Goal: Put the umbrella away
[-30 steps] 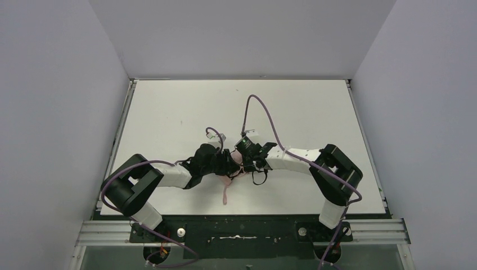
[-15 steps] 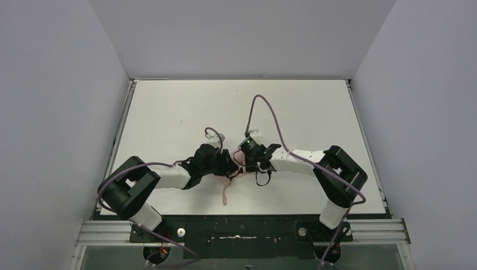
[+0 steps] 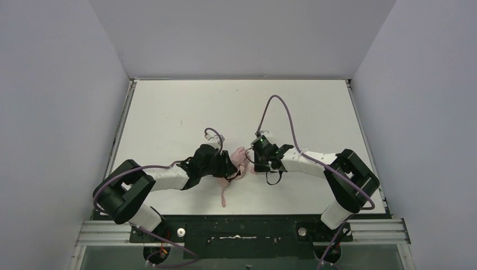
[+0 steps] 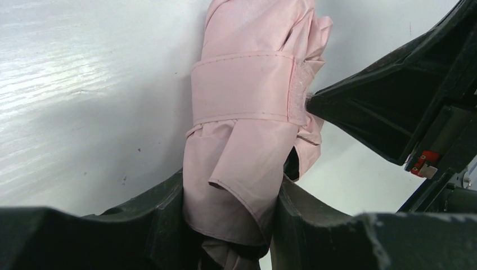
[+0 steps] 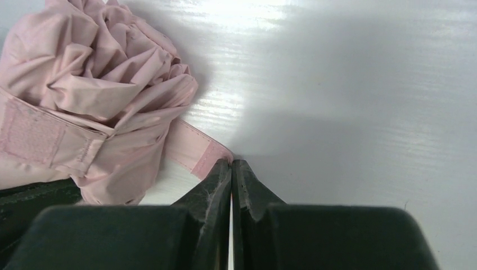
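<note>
Umbrella (image 4: 247, 84) lies on the table (image 3: 169, 112) between the arms, left gripper (image 4: 230, 191) clamped round its bunched canopy, right gripper (image 5: 231, 166) pinched together on the strap (image 5: 194, 152) end; recommended: draw strap taut, press fastener flat.

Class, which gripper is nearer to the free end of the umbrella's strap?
Right. The right gripper, jaws shut, touches the strap end with its tips. The left gripper clamps the umbrella around its folded fabric, apart from that end.

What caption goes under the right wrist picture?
Right hand pinches the strap of the pink umbrella on a white table.
</note>
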